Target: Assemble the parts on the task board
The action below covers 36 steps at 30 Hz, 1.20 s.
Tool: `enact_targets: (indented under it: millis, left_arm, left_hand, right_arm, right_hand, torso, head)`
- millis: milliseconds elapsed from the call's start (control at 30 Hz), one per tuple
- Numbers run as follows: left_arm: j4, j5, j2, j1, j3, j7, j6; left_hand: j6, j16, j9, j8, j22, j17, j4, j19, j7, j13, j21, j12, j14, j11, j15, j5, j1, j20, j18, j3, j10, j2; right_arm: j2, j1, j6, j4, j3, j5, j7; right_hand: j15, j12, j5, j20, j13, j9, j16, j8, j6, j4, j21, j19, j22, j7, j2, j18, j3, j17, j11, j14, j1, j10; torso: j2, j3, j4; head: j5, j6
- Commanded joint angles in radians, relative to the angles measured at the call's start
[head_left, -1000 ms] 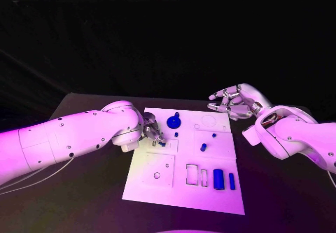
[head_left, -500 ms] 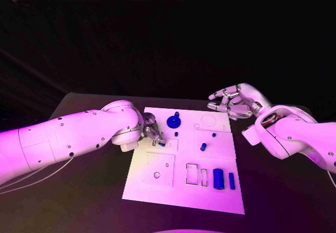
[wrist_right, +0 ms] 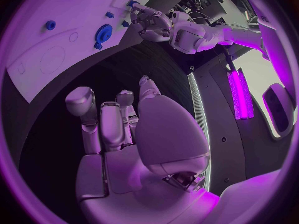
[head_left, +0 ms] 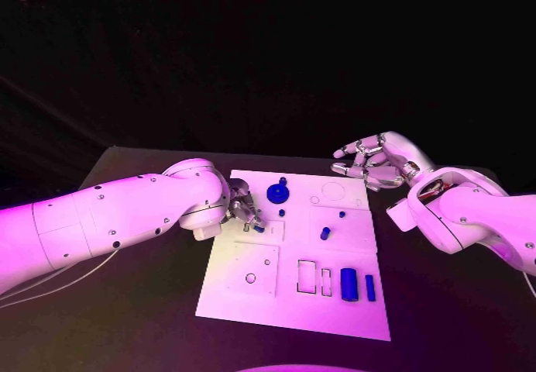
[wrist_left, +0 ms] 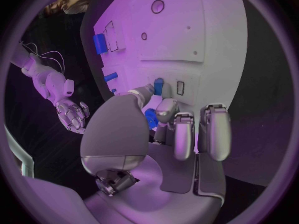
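The white task board [head_left: 293, 310] lies in the middle of the black table. My left hand [head_left: 242, 212] hovers over the board's far left part and pinches a small blue part [wrist_left: 151, 117] between thumb and finger, its end next to a small slot [wrist_left: 180, 88]. On the board I see a blue gear [head_left: 277, 194], a short blue peg [head_left: 324, 233], a blue cylinder [head_left: 348, 285] and a slim blue bar [head_left: 369, 289]. My right hand [head_left: 374, 163] hangs past the board's far right corner, fingers apart, holding nothing.
Two empty rectangular slots [head_left: 305, 277] sit beside the blue cylinder, and a square outline with a small hole [head_left: 249, 279] is on the near left. A circle outline [head_left: 334, 190] marks the far right. Bare black table [head_left: 134, 310] flanks the board.
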Motion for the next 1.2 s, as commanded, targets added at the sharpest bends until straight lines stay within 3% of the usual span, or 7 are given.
enact_targets:
  millis: [33,300,533,1200]
  left_arm:
    - [0.003,-0.005,0.002,-0.001,0.0,-0.04,0.027]
    - [0.003,-0.008,0.003,-0.001,0.0,-0.04,0.032]
    - [0.003,-0.009,0.004,-0.001,0.0,-0.041,0.03]
    - [-0.005,-0.009,0.013,-0.001,-0.002,-0.042,0.036]
  left_hand:
    - [0.013,0.002,0.005,0.008,0.08,0.263,0.003,0.026,-0.003,0.007,0.006,0.009,0.105,0.0,-0.01,0.005,-0.014,-0.005,-0.015,-0.007,0.011,-0.001]
    - [0.016,0.002,0.012,0.014,0.082,0.263,0.004,0.027,-0.005,0.018,0.007,0.019,0.105,-0.002,-0.012,0.005,-0.033,-0.007,-0.015,-0.018,0.019,-0.001]
    - [0.017,0.002,0.014,0.016,0.084,0.263,0.004,0.028,-0.006,0.029,0.008,0.027,0.105,-0.003,-0.013,0.005,-0.036,-0.008,-0.016,-0.02,0.026,0.0]
    - [0.021,0.002,0.023,0.026,0.091,0.263,0.013,0.032,-0.01,0.054,0.011,0.05,0.105,-0.006,-0.016,0.005,-0.064,-0.011,-0.017,-0.037,0.042,0.008]
  right_arm:
    - [0.0,-0.001,0.012,0.002,0.0,-0.003,0.014]
    - [-0.001,-0.001,0.009,0.003,0.0,-0.003,0.014]
    - [-0.002,-0.001,0.009,0.003,0.0,-0.003,0.015]
    - [-0.008,-0.001,0.009,0.005,0.0,-0.004,0.01]
  right_hand:
    - [0.001,0.0,0.007,0.0,0.0,0.001,-0.006,0.007,-0.004,0.0,-0.007,-0.003,-0.001,0.0,0.0,0.018,-0.004,0.0,-0.002,-0.005,-0.004,-0.004]
    - [0.001,-0.001,0.007,0.0,-0.002,0.001,-0.006,0.007,-0.003,0.0,-0.008,-0.004,-0.001,0.0,0.001,0.018,-0.004,0.0,-0.002,-0.005,-0.004,-0.004]
    - [0.001,-0.001,0.007,0.0,-0.002,0.001,-0.006,0.007,-0.003,0.0,-0.008,-0.004,-0.001,0.0,0.001,0.018,-0.004,0.0,-0.002,-0.005,-0.004,-0.004]
    - [0.001,-0.001,0.007,0.0,-0.002,0.001,-0.006,0.007,-0.003,0.0,-0.008,-0.004,-0.001,0.0,0.001,0.018,-0.004,0.0,-0.002,-0.005,-0.004,-0.004]
  torso:
    - [0.0,-0.0002,-0.0002]
    - [-0.001,-0.0001,0.0011]
    - [-0.001,-0.0003,0.0001]
    - [0.0,-0.0001,-0.0004]
  head:
    - [0.0,-0.003]
    - [-0.005,-0.001]
    - [0.001,-0.003]
    - [0.0,-0.008]
